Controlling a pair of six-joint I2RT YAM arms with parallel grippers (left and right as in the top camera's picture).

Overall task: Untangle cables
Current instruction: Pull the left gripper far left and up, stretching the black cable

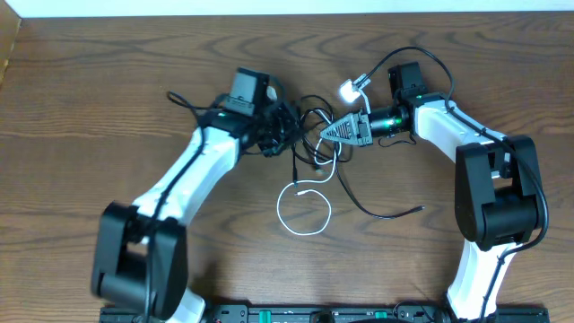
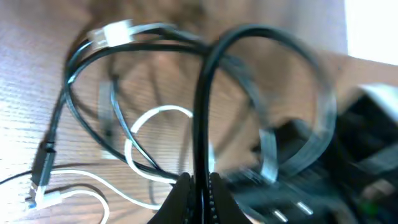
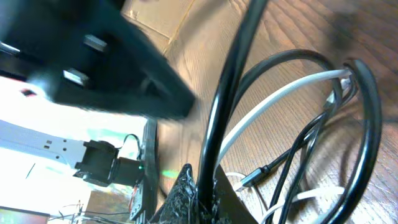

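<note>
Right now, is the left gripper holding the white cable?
No, the left gripper is shut on a black cable, not the white cable.

Robot lab: two arms [image 1: 193, 170], wooden table [image 1: 72, 108]

Left gripper [image 1: 269, 135] and right gripper [image 1: 330, 133] both closed, tips facing each other in the knot of black cables [image 1: 285, 115] mid-table; white cable [image 1: 279, 208] loops just below the knot; one black tail trails right across the wooden table [image 1: 81, 99].
</note>
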